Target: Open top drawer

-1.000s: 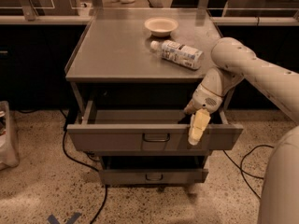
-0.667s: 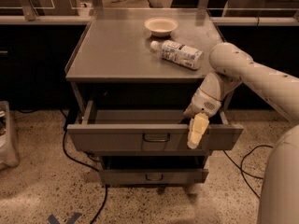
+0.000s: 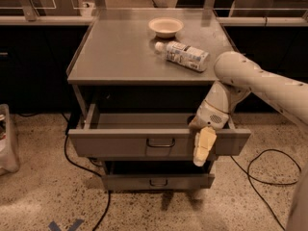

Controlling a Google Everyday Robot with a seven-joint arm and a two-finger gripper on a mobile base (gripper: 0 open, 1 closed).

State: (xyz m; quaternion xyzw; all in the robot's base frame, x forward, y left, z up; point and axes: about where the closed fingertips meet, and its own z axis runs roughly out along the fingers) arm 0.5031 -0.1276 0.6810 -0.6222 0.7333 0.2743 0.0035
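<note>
The top drawer (image 3: 120,146) is a wide grey metal drawer with a small dark wire loop handle (image 3: 160,142) at its centre. It stands pulled out from the cabinet, with its inside showing. My gripper (image 3: 204,147) hangs down over the right part of the drawer's front edge, right of the handle. Its cream tip lies against the drawer front. The white arm reaches in from the right.
A narrower lower drawer (image 3: 159,181) sits below, slightly out. On the grey cabinet top (image 3: 110,52) lie a white bowl (image 3: 166,27) and a plastic bottle (image 3: 185,56) on its side. Black cables (image 3: 269,177) run on the speckled floor. A pale bin (image 3: 7,138) stands at left.
The gripper has sunk a little lower over the drawer front. The drawer stays pulled out about as far as before.
</note>
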